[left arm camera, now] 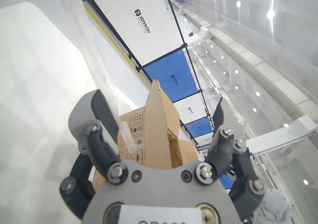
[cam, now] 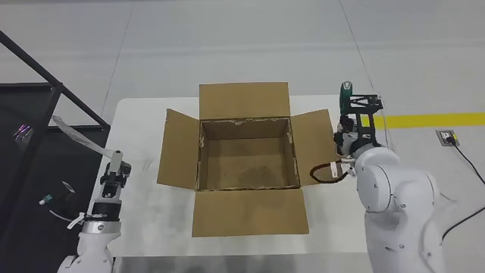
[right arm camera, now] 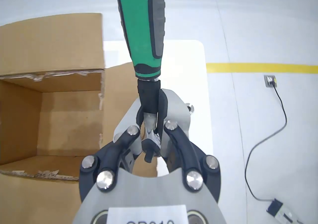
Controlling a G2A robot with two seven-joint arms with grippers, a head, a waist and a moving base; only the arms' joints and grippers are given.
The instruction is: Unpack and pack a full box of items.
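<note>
Box (cam: 244, 100): open, flaps spread, middle of the surface (cam: 140, 205).
Right claw (right arm camera: 151, 108): clamped on the green-handled tool (right arm camera: 140, 19) just below its handle, beside the box.
Left claw (left arm camera: 159, 102): spread wide — a clear strip (left arm camera: 126, 135) touches one finger.
Tool's working end: hard to make out inside the claw.

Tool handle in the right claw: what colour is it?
The moulded tool handle is green with a grey grip inlay, clearest in the right wrist view.

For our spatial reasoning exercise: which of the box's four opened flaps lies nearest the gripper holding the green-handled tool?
The side flap on the robot's right; it alone sits beside the right gripper clamping the green-handled tool.
</note>
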